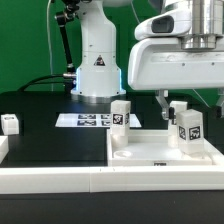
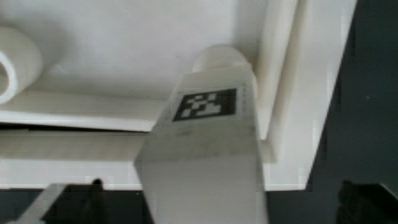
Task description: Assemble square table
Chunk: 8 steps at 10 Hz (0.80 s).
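- Black table surface (image 1: 40, 100) and a green backdrop (image 1: 25, 40) are noted. Which step is judged to be in hand?
- Leg fitting is judged to be in hand. The square tabletop (image 1: 150, 143) is laid on the table just behind the front border rail (image 1: 60, 178), toward the exterior view's right. A target leg (image 1: 187, 125) and two other legs (image 1: 120, 113) are stood on it. A fourth leg (image 1: 10, 123) is seen on the table, well apart, at the exterior view's left. The gripper (image 1: 186, 100) is positioned over the target leg with its jaws spread wide, and nothing is grasped.
- What is called for next?
- The jaws are to be centred on the target leg and closed on its flat sides before any turning is attempted. Whether that leg is already seated cannot be told.
- What is supplied by each view?
- In the wrist view, the tagged target leg (image 2: 210, 105) is shown between the fingertips (image 2: 68, 198), clear of both and close beside the tabletop's raised rim. Only the exterior view shows the other legs, the marker board (image 1: 88, 120) and the robot base (image 1: 97, 70).
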Motion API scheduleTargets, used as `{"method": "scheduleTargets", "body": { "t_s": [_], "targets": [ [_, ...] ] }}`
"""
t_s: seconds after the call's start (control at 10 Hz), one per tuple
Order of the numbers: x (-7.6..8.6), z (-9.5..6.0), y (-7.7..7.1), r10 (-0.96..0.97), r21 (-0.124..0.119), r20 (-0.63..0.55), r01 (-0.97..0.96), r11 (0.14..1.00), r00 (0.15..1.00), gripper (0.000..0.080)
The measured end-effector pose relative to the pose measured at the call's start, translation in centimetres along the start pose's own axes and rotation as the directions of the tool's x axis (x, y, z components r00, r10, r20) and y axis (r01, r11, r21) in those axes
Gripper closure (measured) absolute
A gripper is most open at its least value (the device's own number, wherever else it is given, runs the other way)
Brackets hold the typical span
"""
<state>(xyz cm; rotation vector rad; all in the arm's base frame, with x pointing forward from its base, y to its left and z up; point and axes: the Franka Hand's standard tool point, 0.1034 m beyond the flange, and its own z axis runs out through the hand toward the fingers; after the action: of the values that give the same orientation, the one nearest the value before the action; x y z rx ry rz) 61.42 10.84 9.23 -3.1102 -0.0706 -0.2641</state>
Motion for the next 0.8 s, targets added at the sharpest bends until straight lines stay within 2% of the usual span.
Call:
{"method": "scheduleTargets", "body": {
  "t_s": [0.2, 0.5, 0.7, 0.8],
  "targets": [
    [-0.76, 0.46, -0.56, 0.002, 0.003, 0.011, -0.002, 1.000, 1.000, 0.0151],
    [-0.85, 0.54, -0.45, 0.003, 0.002, 0.013, -0.003, 1.000, 1.000, 0.0151],
    [-0.83, 0.57, -0.33, 0.005, 0.002, 0.012, -0.005, 1.000, 1.000, 0.0408],
    [-0.83, 0.56, -0.32, 0.005, 0.002, 0.012, -0.005, 1.000, 1.000, 0.0408]
  ]
}}
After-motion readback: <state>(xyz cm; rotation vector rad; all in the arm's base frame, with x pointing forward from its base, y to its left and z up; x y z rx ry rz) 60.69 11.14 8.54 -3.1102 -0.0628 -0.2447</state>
